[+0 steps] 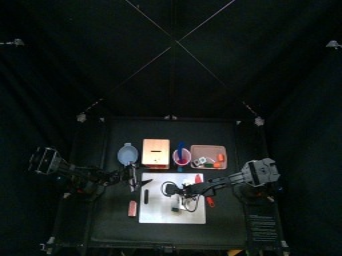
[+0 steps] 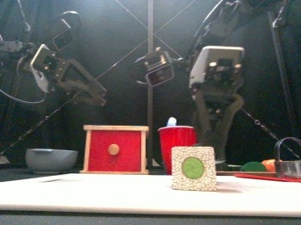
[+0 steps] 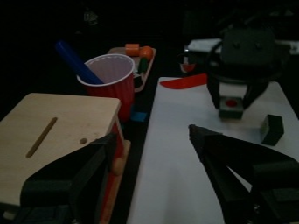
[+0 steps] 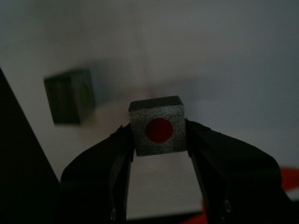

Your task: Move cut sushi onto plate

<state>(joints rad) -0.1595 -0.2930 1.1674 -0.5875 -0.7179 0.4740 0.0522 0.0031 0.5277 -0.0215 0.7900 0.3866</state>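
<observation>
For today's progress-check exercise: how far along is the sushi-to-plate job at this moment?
Done: no piece can be seen on a plate. In hand: the right gripper has its jaws around one cut sushi piece over the white board. Left: carrying it across, then the second piece on the board. The left gripper is open, idle.

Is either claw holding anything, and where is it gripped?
The right gripper pinches one sushi piece by its two opposite sides. The left gripper holds nothing.
</observation>
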